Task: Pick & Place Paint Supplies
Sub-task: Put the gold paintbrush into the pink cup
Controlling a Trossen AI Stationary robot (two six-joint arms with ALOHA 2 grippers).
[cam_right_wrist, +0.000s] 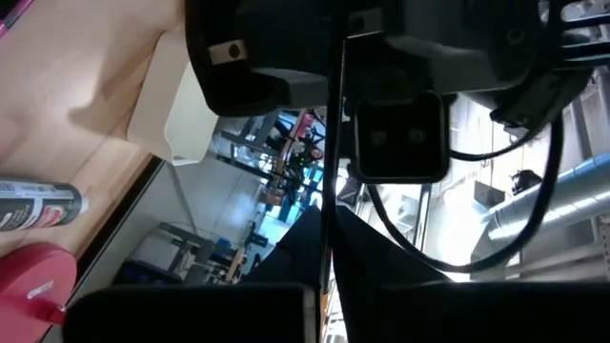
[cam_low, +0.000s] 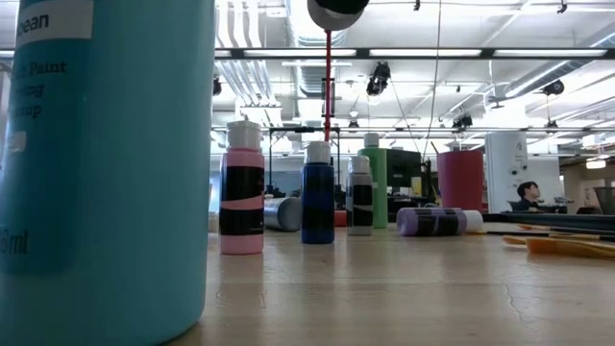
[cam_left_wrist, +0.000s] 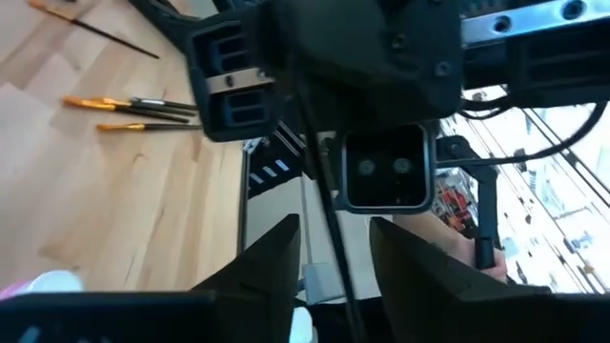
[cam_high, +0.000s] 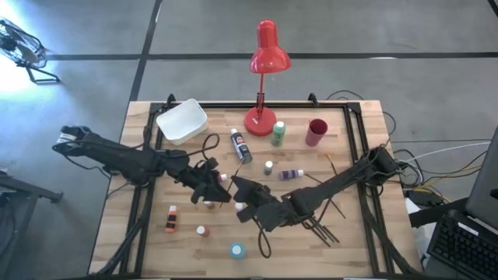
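My two grippers meet above the middle of the table. My right gripper is shut on a thin dark paintbrush. My left gripper faces it, open, one finger on either side of the brush; I see no touch. Paint bottles stand or lie on the wood: a blue one, a green one, a purple one lying down, an orange one, a teal one. More brushes lie under the right arm. My right gripper pinches the paintbrush between its two shut fingers, at their free ends. The shaft reaches out from the fingertips toward my left gripper and passes between its fingers. It is lifted clear of the table. Which end of the brush is pinched does not show.
A white bin stands at the far left, a red desk lamp at the far middle and a red cup to its right. Orange-bristled brushes lie on the wood. Black frame rails run along the table's sides.
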